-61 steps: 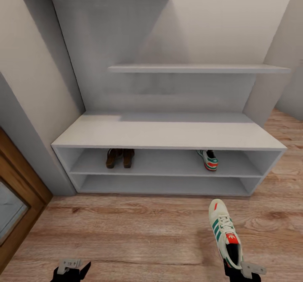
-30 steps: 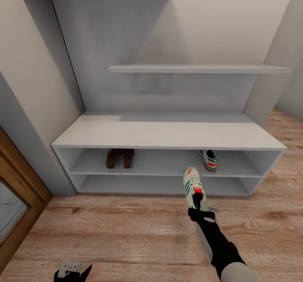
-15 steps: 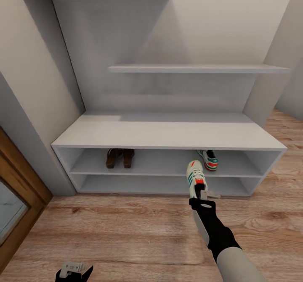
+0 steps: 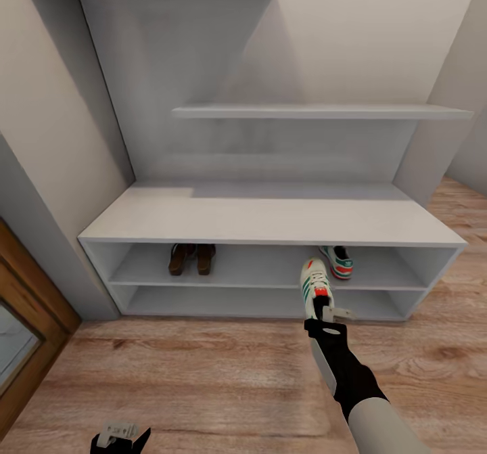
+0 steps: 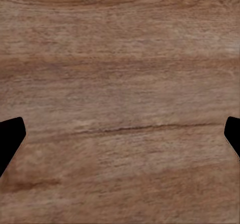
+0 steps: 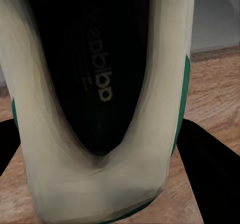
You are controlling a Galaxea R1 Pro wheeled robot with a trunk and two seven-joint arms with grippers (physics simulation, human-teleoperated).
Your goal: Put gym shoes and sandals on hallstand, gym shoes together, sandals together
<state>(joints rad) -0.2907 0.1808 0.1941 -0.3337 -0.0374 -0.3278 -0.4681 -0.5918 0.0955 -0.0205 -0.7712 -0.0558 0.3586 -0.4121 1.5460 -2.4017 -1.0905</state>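
Right gripper [image 4: 324,316] clamps the heel of a gym shoe [image 4: 315,285], its toe overlapping the hallstand [image 4: 270,220] shelf edge; the heel is mostly hidden. Left gripper [image 4: 122,434], cut off, spread empty.

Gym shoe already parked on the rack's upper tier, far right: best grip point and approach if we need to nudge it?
Grip the gym shoe on the shelf at its heel collar, coming straight in from the open front of the hallstand. Its heel faces outward, and the top board blocks any approach from above.

wood door frame [image 4: 27,291] at left edge, glass pane inside | pale wall [image 4: 379,41] behind | grey corner panel [image 4: 54,264] beside door
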